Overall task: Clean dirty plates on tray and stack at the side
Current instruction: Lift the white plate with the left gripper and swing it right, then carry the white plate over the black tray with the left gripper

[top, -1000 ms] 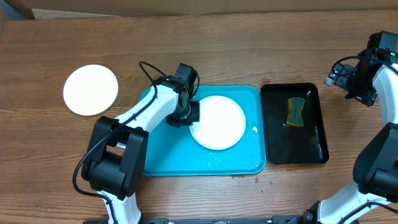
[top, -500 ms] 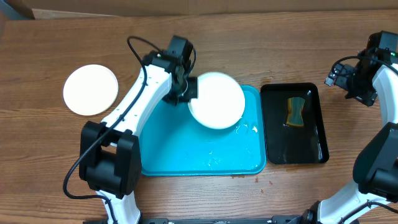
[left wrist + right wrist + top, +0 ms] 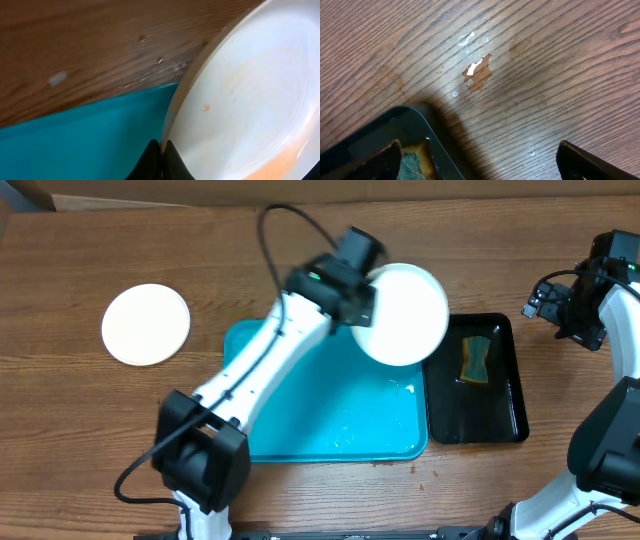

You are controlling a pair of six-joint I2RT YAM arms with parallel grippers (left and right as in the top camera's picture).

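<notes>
Left hand (image 3: 365,304): pressed together on the rim of a white plate (image 3: 407,315), which you hold in the air over the far right corner of the blue tray (image 3: 300,410), its right edge above the black tray (image 3: 500,415). The left wrist view shows a faint orange smear on the plate face, so count it as dirty.

Right hand (image 3: 477,162): spread wide, holding nothing, over bare bench (image 3: 300,240) just beyond the black tray's far right corner.

Key relation: the sponge (image 3: 477,358) lies in the black tray, long axis near to far, just right of the plate and to the near left of your right hand. That hand is the free one and should take it.

One white plate (image 3: 146,324) sits on the bench, far left.
</notes>
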